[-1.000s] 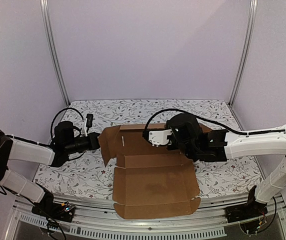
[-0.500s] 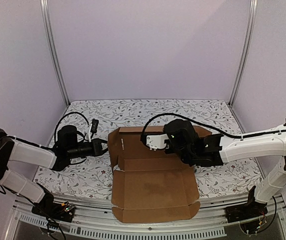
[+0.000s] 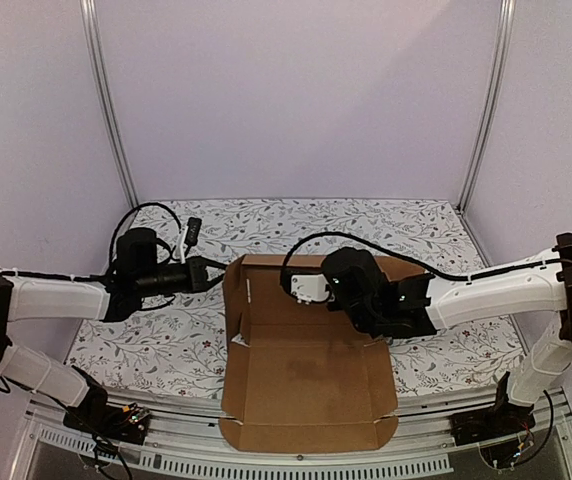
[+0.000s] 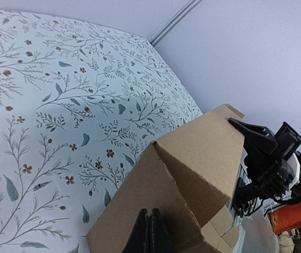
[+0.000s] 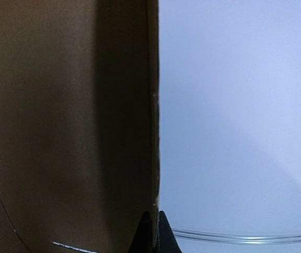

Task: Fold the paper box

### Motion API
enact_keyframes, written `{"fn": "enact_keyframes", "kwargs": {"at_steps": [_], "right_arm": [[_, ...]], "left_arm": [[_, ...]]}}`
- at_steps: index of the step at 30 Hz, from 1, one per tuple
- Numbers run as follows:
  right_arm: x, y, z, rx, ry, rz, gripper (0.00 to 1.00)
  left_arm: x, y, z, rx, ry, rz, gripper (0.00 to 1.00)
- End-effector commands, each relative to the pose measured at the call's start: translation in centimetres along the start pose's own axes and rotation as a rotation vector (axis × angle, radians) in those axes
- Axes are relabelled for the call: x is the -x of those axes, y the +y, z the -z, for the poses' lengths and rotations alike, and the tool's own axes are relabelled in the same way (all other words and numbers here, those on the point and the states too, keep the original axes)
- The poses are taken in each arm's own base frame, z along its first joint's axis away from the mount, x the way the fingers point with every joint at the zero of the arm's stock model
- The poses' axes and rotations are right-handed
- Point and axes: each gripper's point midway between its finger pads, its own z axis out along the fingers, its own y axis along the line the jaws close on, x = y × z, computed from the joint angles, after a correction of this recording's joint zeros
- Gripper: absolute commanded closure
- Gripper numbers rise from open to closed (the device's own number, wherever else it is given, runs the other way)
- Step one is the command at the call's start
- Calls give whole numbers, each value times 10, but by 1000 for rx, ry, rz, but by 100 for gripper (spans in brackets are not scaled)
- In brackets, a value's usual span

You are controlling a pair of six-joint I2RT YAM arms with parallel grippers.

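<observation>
The paper box [image 3: 306,370] is plain brown cardboard, half folded, with its floor flat near the front edge and its rear and left walls standing. My left gripper [image 3: 216,274] is shut, and its tips [image 4: 149,229] press on the outside of the left wall [image 4: 140,211]. My right gripper [image 3: 308,290] is inside the box at the rear wall. In the right wrist view it [image 5: 153,227] is shut on the top edge of a standing wall [image 5: 61,132]. The near flap lies flat over the table's front edge.
A floral cloth [image 3: 156,340] covers the table. Metal frame posts [image 3: 106,110] stand at the back corners before lilac walls. A black cable [image 3: 141,215] loops over the left arm. The right arm's black wrist [image 4: 269,155] shows beyond the box in the left wrist view.
My left gripper has moved right and back, pushing the left side flap from splayed out to upright. My right arm has moved down a little at the rear wall.
</observation>
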Motion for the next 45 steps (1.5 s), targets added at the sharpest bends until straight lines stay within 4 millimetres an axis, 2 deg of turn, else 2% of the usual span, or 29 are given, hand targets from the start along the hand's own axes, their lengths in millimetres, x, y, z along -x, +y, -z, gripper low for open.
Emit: {"fn": "enact_keyframes", "kwargs": {"at_steps": [1, 4, 10, 13, 24, 34, 39, 45], "right_arm": [[-1, 10, -6, -8, 39, 14, 100], [-4, 8, -13, -19, 69, 11, 100], [-8, 4, -21, -27, 95, -4, 100], [-10, 3, -25, -26, 107, -7, 100], [-19, 7, -44, -2, 163, -11, 100], [-27, 10, -44, 7, 173, -21, 100], [-31, 10, -39, 8, 166, -43, 100], [-23, 11, -28, -20, 137, -41, 100]], "left_arm": [[-12, -3, -7, -14, 61, 4, 100], [-16, 2, -7, 13, 82, 10, 99], [-21, 15, -6, 90, 123, 41, 92], [-23, 14, -8, 85, 137, 69, 89], [-30, 19, -30, 65, 233, 148, 88], [-32, 22, -43, 64, 273, 175, 88], [-43, 25, -37, 107, 288, 153, 88], [-52, 25, -26, 134, 276, 135, 86]]}}
